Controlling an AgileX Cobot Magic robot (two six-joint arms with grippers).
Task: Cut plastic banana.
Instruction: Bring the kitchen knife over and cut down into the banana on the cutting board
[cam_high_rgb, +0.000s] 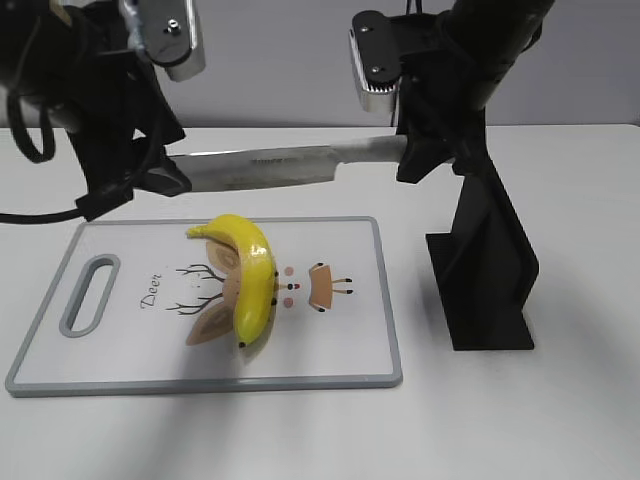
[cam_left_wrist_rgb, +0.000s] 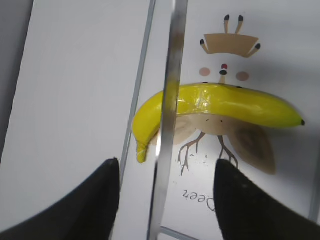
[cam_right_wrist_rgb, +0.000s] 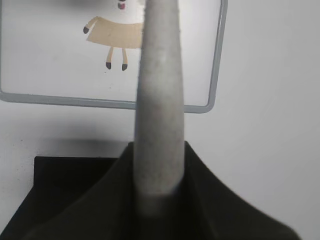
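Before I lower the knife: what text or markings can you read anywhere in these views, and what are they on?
"Deer": cursive script on the cutting board, beside its deer drawing; it shows upside down in the left wrist view.
Knife blade: a faint dark imprint near the spine, too small to read.
Plastic banana: no text visible.

a plain grey wall (cam_high_rgb: 290, 60) runs behind a white table (cam_high_rgb: 560, 420), meeting its far edge at twelve o'clock. soft overhead light casts faint shadows toward six o'clock.

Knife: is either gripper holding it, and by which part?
The right gripper grips the knife by its handle; the left gripper's fingers flank the blade tip, contact unclear.
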